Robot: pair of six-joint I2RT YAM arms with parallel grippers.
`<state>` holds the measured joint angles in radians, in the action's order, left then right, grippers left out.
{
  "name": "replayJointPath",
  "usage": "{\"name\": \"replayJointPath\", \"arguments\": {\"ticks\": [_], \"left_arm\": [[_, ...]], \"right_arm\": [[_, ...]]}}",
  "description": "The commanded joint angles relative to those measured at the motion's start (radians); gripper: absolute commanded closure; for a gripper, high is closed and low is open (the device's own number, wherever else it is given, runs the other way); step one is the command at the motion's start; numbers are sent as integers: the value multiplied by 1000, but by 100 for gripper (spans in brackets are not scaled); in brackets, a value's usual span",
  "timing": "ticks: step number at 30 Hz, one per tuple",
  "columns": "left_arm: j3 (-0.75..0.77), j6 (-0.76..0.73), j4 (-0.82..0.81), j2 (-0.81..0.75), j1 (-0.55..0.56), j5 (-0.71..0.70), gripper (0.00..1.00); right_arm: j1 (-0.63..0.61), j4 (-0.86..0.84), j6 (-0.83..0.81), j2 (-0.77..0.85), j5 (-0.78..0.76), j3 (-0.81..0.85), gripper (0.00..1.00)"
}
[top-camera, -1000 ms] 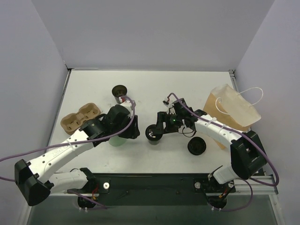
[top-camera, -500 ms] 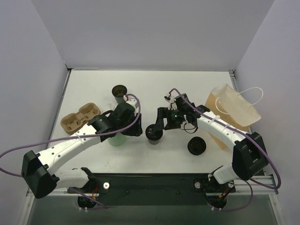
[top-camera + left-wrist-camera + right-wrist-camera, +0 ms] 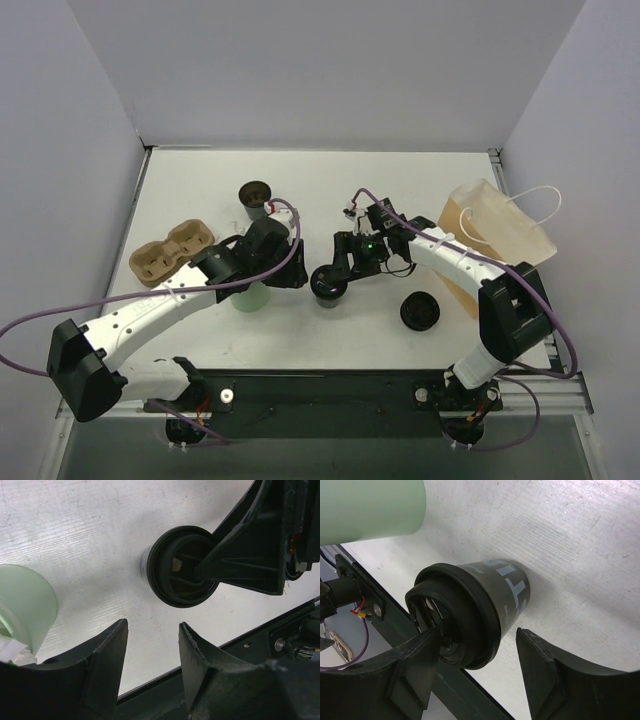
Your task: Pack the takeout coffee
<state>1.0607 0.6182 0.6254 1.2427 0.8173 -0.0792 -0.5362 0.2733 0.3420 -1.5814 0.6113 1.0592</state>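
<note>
**Right gripper is over the coffee cup's lid, jaws spread**

The right gripper point(image 3: 476, 631) is unclenched, with one finger over the takeout coffee's lid and the other off beside the cup. The finger on the right of the wrist view is apart from the cup's wall, with bare table showing between them. Whether the other finger touches the rim cannot be told. The cup is black with pale lettering on its side. It stands upright near the middle of the white table point(image 3: 330, 190), between the 2 arms.

The left gripper point(image 3: 152, 624) is released too, with nothing between its fingers. It hangs just beside the coffee, and the pale green cup point(image 3: 25, 605) is on its other side.

Farther out, a black cup with a brown inside point(image 3: 255, 195) stands toward the back. A cardboard cup carrier point(image 3: 170, 252) lies at the left. A flat black lid point(image 3: 420, 312) lies right of the coffee, and a bag with white handles point(image 3: 500, 235) sits at the right edge.
</note>
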Motion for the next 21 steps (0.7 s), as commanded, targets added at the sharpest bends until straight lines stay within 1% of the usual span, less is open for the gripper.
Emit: {"name": "replayJointPath", "arguments": {"ticks": [1, 3, 7, 14, 15, 17, 18, 21], "left_arm": [[-19, 8, -85, 9, 5, 29, 45], [-25, 11, -111, 23, 6, 39, 45], [-53, 37, -189, 44, 6, 56, 39], [-79, 78, -288, 92, 6, 52, 36], [-79, 83, -291, 95, 6, 39, 36], [-77, 84, -293, 101, 5, 29, 36], [-77, 84, -294, 103, 5, 29, 36], [-76, 84, -294, 106, 5, 18, 36]], "right_arm": [[4, 7, -20, -5, 16, 13, 42], [4, -11, -12, 1, 16, 1, 44], [2, -66, 32, 24, 8, -51, 50], [2, -111, 90, 64, 2, -107, 52], [2, -114, 98, 69, 2, -110, 52], [2, -115, 117, 84, 1, -114, 47], [4, -115, 120, 90, 1, -116, 43], [7, -114, 133, 119, -4, -111, 38]]}}
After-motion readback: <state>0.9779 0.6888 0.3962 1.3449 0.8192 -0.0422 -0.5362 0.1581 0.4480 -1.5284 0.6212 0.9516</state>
